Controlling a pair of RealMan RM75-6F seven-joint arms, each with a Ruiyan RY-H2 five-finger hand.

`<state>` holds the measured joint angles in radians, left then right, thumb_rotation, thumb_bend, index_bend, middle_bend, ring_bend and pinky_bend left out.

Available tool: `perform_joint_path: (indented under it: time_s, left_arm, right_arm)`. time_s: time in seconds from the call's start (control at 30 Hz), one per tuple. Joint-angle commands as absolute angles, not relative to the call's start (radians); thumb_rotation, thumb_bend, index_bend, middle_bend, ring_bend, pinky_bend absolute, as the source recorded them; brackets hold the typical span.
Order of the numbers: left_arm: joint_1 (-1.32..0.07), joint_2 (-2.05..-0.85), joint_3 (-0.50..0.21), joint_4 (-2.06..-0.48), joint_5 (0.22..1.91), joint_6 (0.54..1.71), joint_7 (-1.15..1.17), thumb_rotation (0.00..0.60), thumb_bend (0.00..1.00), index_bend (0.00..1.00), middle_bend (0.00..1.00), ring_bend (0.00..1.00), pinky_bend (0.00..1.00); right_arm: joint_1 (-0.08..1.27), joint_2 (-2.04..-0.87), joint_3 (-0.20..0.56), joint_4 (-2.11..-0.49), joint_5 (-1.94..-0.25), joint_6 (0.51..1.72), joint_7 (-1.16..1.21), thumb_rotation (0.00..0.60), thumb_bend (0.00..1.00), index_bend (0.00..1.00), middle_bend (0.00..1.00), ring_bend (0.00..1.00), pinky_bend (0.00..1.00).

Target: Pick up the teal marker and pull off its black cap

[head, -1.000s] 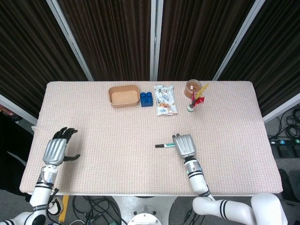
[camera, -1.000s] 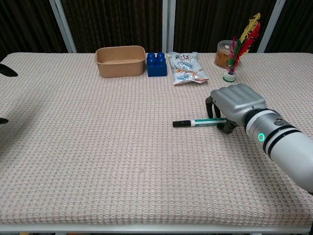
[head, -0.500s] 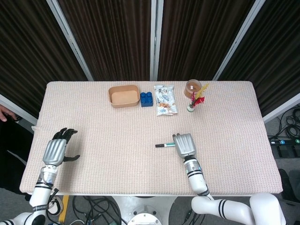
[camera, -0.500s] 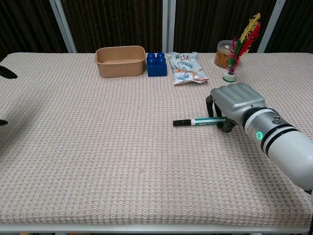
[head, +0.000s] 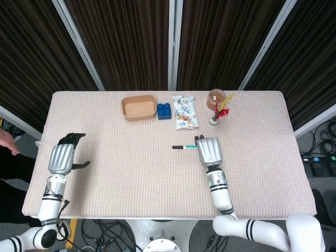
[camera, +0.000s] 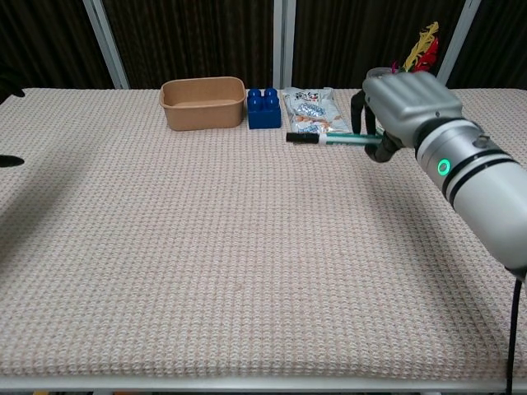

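My right hand (head: 209, 150) (camera: 405, 107) grips the teal marker (camera: 342, 139) (head: 190, 147) by its rear end and holds it level above the table. The black cap (camera: 302, 138) (head: 178, 147) sits on the marker's free end and points toward the robot's left. My left hand (head: 63, 157) hovers near the table's left edge with its fingers apart and nothing in it; in the chest view only its fingertips (camera: 8, 161) show at the frame's left border.
Along the table's (head: 131, 173) far side stand a brown paper bowl (head: 139, 107), a blue brick (head: 164, 111), a snack packet (head: 185, 112), a brown jar (head: 216, 98) and a feathered shuttlecock (head: 220, 111). A person's hand (head: 6, 142) shows at the left border.
My right hand has lifted the marker off the table and carried it up and slightly away. My left hand has also risen a little.
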<state>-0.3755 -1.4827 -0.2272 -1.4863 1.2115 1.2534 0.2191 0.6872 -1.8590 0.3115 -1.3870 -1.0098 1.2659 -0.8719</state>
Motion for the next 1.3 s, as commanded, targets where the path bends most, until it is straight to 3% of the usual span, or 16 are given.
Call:
perform_joint_path:
  time_s: [0.03,0.2,0.47,0.83,1.3]
  left_arm:
    - [-0.45,-1.501,-0.31,-1.463,1.177,1.26,0.304,0.6,0.07,0.2,0.25,0.21,0.28]
    - [-0.546,-1.536,-0.365,-1.456,1.184,1.251,0.379,0.6,0.07,0.27,0.31,0.26,0.35]
    - [-0.685,-1.675,-0.363,-1.495,1.205,1.228,0.51,0.6,0.07,0.33,0.41,0.36,0.47]
    - [-0.764,-1.81,-0.39,-1.429,1.112,1.233,0.586,0.6,0.08,0.39,0.44,0.37,0.47]
    - [-0.775,-1.842,-0.394,-1.36,1.01,1.227,0.6,0.6,0.08,0.42,0.46,0.39,0.48]
  right_arm:
    - [0.726,-1.84,0.371,-1.431,-0.994,1.291,-0.919,0.6,0.3,0.61,0.58,0.68,0.79]
    - [0.79,-1.854,0.428,-1.423,-0.953,1.289,-0.978,0.6,0.3,0.61,0.58,0.69,0.79]
    - [0.868,-1.921,0.453,-1.313,-0.883,1.259,-1.006,0.6,0.3,0.61,0.58,0.69,0.79]
    - [0.947,-2.018,0.461,-1.224,-0.877,1.266,-0.986,0.6,0.31,0.61,0.58,0.69,0.79]
    - [0.987,-2.083,0.451,-1.177,-0.884,1.282,-0.976,0.6,0.31,0.61,0.58,0.69,0.79]
